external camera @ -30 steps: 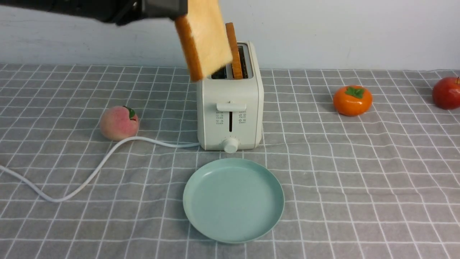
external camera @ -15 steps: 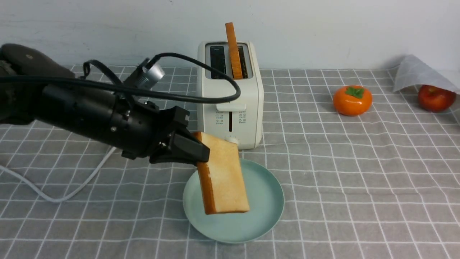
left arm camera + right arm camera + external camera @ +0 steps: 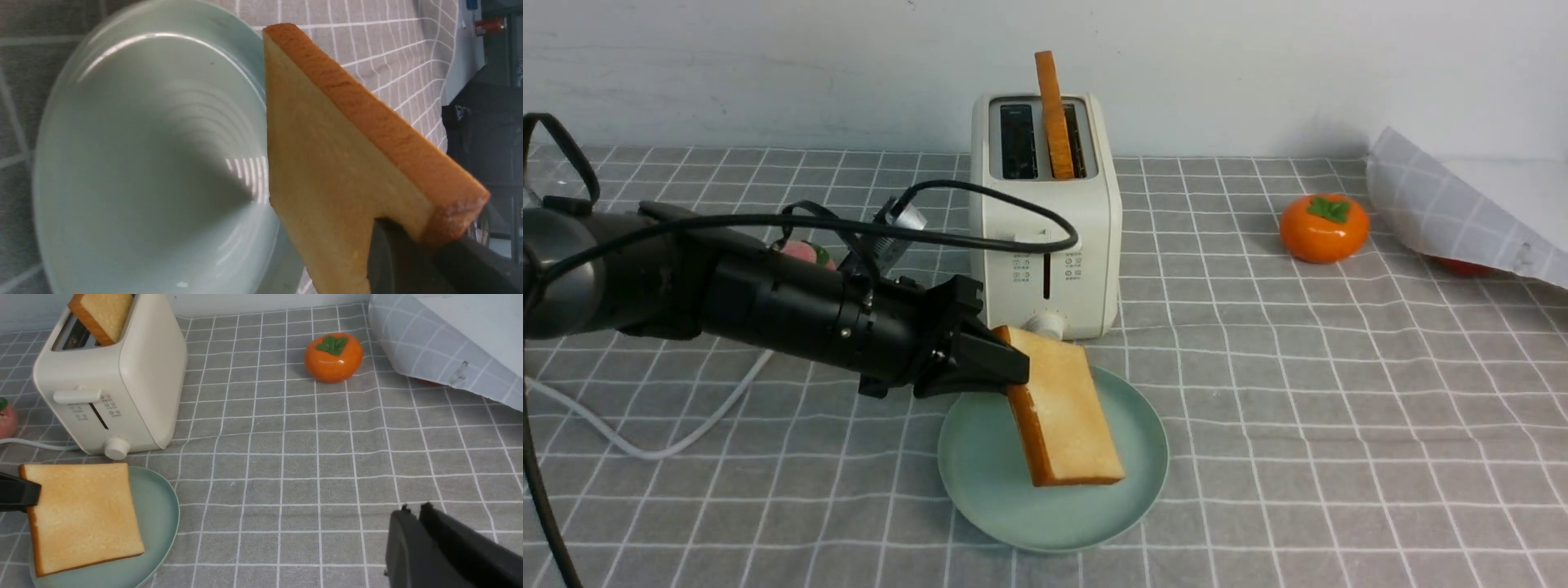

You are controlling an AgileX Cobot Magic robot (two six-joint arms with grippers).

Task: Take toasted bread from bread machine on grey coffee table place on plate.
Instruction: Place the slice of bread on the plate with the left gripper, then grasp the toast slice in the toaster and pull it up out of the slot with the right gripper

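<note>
My left gripper (image 3: 1005, 367) is shut on one corner of a slice of toasted bread (image 3: 1066, 412) and holds it tilted, its low edge close over the mint-green plate (image 3: 980, 482); I cannot tell if it touches. The same slice (image 3: 327, 163) shows over the plate (image 3: 122, 163) in the left wrist view, and in the right wrist view (image 3: 81, 514). The second slice (image 3: 1054, 114) stands upright in the right slot of the cream bread machine (image 3: 1045, 220) behind the plate. My right gripper (image 3: 414, 510) is shut and empty over the grey coffee table (image 3: 306, 477), right of the plate.
A peach (image 3: 805, 253) sits behind my left arm and the white cord (image 3: 645, 445) runs under it. An orange persimmon (image 3: 1323, 227) lies at the back right. A lifted fold of grey cloth (image 3: 1454, 216) covers most of a red apple (image 3: 1462, 265).
My left gripper has carried the slice from above the bread machine down to the plate, then tilted it flatter and a little right. The cloth at the far right has risen over the red apple.
</note>
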